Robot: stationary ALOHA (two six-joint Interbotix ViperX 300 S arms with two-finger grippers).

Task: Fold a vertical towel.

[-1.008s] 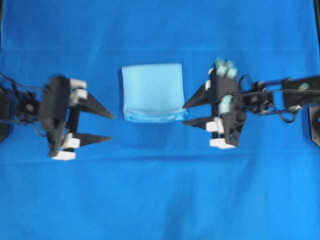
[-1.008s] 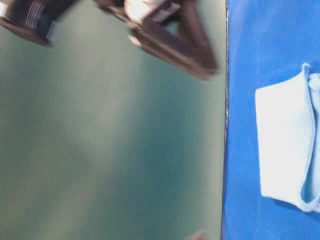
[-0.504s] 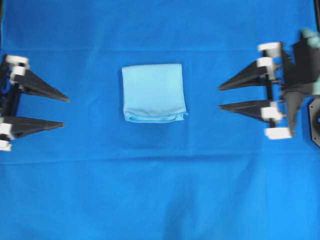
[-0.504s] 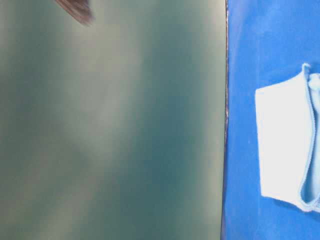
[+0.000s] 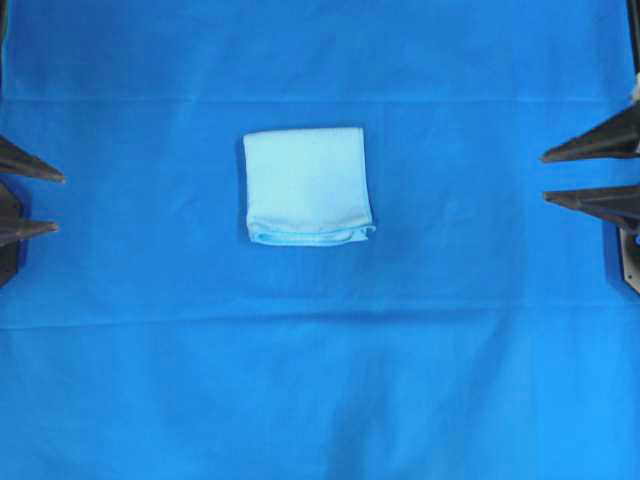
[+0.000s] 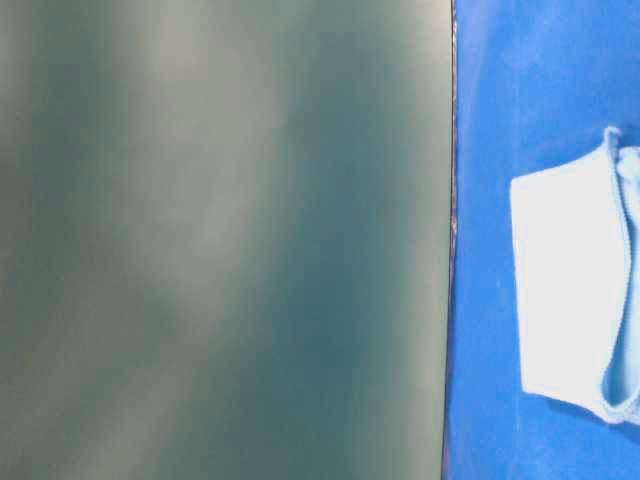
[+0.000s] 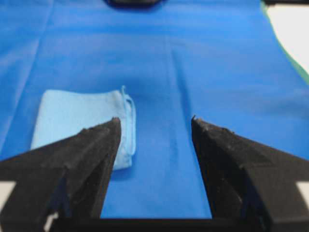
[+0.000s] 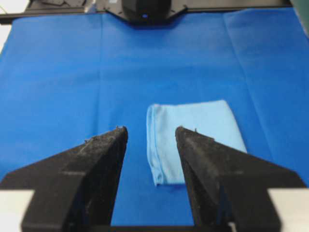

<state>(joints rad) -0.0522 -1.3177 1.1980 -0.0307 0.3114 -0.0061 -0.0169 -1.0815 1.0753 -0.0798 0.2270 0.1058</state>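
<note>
Towel (image 5: 306, 184) lay folded into a compact, near-square pad near the middle of the bench (image 5: 320, 400), a little toward the far edge in the overhead view, flat on the deep blue covering (image 5: 470, 380). Its doubled, stitched edges faced the near edge. Nothing rested on it. Left pincer (image 5: 30, 203) sat at the left edge of the bench, prongs spread, pinching nothing, well apart from the towel. Right pincer (image 5: 592, 175) sat at the right edge, prongs likewise spread and empty, also well apart. No containers in view. Table-level view showed only the towel and covering beside a blurred grey-green backdrop (image 6: 220, 240).
</note>
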